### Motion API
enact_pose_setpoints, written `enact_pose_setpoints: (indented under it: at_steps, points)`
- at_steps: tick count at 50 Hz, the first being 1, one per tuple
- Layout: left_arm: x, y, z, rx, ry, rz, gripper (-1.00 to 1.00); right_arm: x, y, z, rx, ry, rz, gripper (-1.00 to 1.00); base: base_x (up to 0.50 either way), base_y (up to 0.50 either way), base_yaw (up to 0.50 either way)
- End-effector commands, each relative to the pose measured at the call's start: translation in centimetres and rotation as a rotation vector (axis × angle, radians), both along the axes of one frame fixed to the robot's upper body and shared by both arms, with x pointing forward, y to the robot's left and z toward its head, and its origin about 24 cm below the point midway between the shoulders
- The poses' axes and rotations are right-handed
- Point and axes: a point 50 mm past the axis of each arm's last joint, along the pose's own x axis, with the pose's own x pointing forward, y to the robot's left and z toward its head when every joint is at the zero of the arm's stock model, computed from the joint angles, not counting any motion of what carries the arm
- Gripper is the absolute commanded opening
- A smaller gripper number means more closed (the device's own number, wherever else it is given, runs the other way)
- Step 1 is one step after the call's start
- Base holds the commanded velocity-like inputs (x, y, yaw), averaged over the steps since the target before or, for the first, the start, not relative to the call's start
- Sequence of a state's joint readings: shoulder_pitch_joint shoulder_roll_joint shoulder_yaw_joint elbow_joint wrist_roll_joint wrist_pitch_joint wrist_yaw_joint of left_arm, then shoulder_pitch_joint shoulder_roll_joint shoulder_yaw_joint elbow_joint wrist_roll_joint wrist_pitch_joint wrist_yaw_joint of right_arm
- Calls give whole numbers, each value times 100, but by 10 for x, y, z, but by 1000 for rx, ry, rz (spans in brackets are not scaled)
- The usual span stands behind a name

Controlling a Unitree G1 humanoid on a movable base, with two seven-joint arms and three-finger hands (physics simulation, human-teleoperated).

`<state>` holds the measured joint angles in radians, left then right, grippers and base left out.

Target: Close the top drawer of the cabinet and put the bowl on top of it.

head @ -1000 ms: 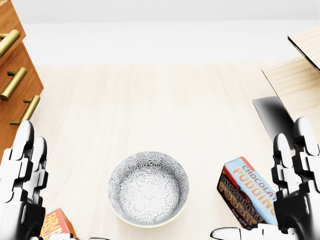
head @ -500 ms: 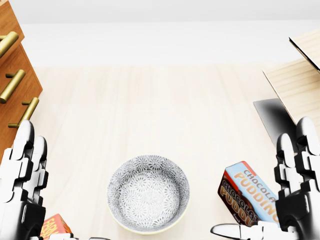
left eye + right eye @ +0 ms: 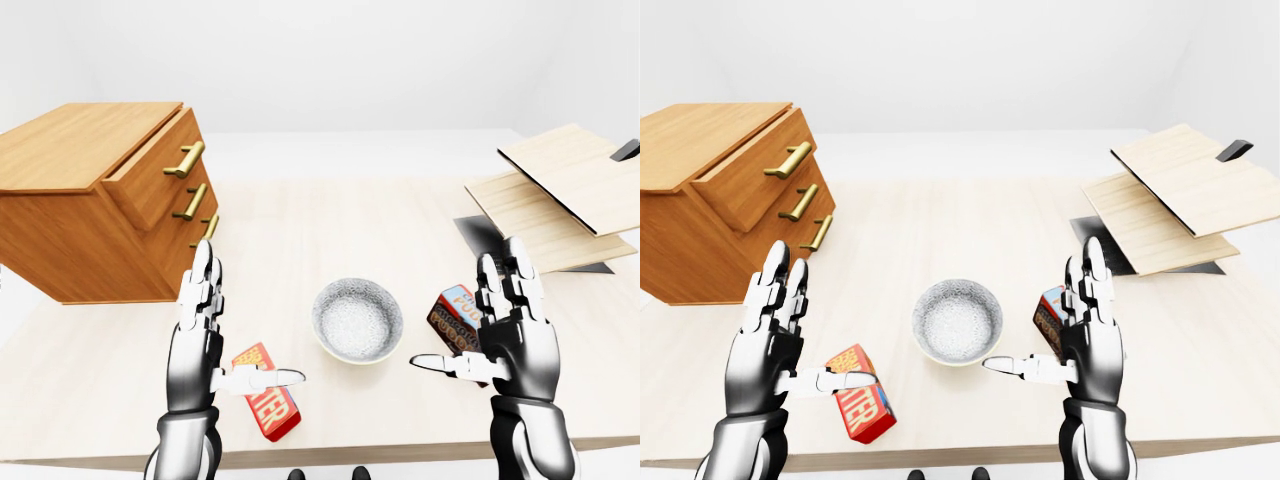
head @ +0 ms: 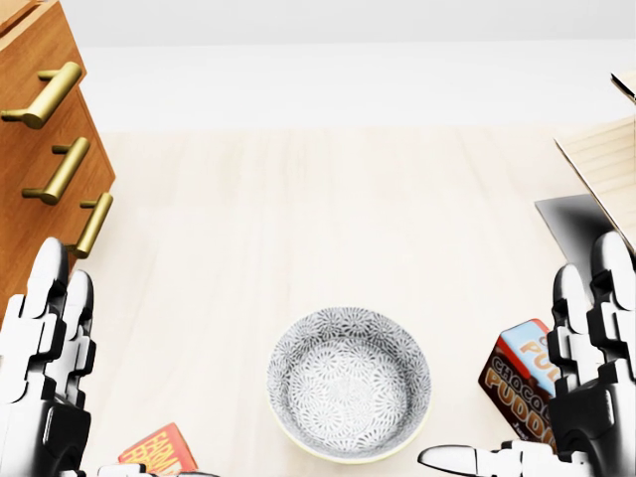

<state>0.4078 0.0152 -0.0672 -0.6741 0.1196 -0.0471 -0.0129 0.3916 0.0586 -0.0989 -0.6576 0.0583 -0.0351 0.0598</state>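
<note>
- Sitting upright on the pale desk [image 3: 300, 230], the bowl [image 3: 357, 320] lies between both hands, touching neither.
- Left hand [image 3: 205, 340] and right hand [image 3: 510, 335] hover with fingers spread, holding nothing.
- At the left-eye view's left, the cabinet [image 3: 100, 200] has its top drawer [image 3: 155, 170] pulled out.

My left hand [image 3: 205, 335] and right hand [image 3: 512, 330] look like glossy silver-and-black metal; the cabinet [image 3: 95, 195] is warm, smooth wood with brass-like handles [image 3: 185, 160]; the table [image 3: 300, 225] is pale matt wood; the bowl [image 4: 348, 383] seems glazed, finely patterned ceramic.
</note>
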Motion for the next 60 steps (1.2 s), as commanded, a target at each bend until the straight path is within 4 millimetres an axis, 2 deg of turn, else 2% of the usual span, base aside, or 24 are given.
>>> enact_pose_setpoints:
  at_steps: [1, 32, 52, 60]
  points:
    - [1, 0, 0, 1, 1, 0, 100, 0, 1, 0, -2, 0, 2, 100, 0, 29, 0]
    - [9, -2, -9, 14, 34, -12, 100, 1, 1, -1, 18, 8, 24, 100, 0, 28, 0]
    - [48, -3, -36, 82, 185, -12, 100, -5, -1, 1, 17, -35, 13, 100, 0, 0, 0]
    - [63, -4, -33, 91, 188, -23, 100, -6, -3, 3, 18, -48, 7, 100, 0, 0, 0]
